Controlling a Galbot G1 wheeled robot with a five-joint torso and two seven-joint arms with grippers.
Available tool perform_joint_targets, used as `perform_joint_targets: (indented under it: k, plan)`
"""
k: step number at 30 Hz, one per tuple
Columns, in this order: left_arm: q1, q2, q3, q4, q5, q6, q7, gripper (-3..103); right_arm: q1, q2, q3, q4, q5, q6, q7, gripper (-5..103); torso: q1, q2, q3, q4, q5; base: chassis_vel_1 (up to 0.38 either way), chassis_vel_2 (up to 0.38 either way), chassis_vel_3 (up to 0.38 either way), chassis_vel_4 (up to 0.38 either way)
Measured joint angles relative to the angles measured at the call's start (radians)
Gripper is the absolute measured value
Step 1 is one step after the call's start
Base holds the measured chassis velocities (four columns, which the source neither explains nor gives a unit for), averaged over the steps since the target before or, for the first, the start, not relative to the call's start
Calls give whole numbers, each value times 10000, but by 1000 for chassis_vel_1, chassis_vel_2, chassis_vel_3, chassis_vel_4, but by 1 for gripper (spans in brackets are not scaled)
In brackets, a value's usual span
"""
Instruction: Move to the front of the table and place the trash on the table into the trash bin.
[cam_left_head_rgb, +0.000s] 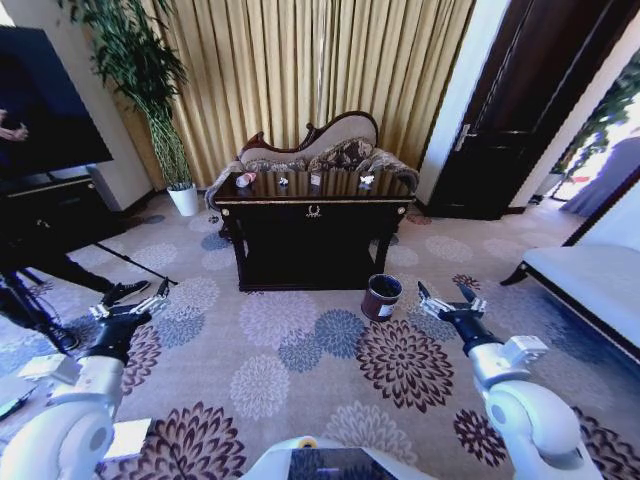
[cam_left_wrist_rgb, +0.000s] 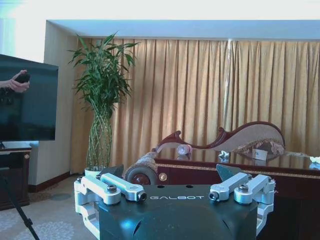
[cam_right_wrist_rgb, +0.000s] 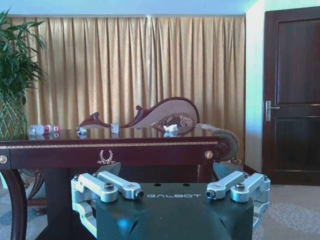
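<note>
While the trash (cam_left_head_rgb: 300, 180) is still sitting spread along the top of the table (cam_left_head_rgb: 313, 212) — clear bottle with a red cap (cam_right_wrist_rgb: 43, 129) at one end, white scraps and a small carton further along — nothing's been binned yet, so I'd say the job is barely starting. Trash bin (cam_left_head_rgb: 382, 297) is standing on the carpet by the table's front right corner, looking empty as far as I can tell. Both arms are hanging out front well short of the table, left gripper (cam_left_head_rgb: 133, 308) and right gripper (cam_left_head_rgb: 449, 300) spread wide, holding nothing.

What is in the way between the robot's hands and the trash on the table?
Nothing visible: open patterned carpet lies between both open grippers, left and right, and the table. The trash bin stands near the right gripper, beside the path.
</note>
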Motion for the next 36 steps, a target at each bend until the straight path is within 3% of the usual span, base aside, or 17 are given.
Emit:
perform_joint_targets:
  k: [36]
  plan:
    - [96,-119,60,108,59,-165,59,100,2,20,-24,-22,75,63,18,100,0,1,0,0,0,0,0,0,0]
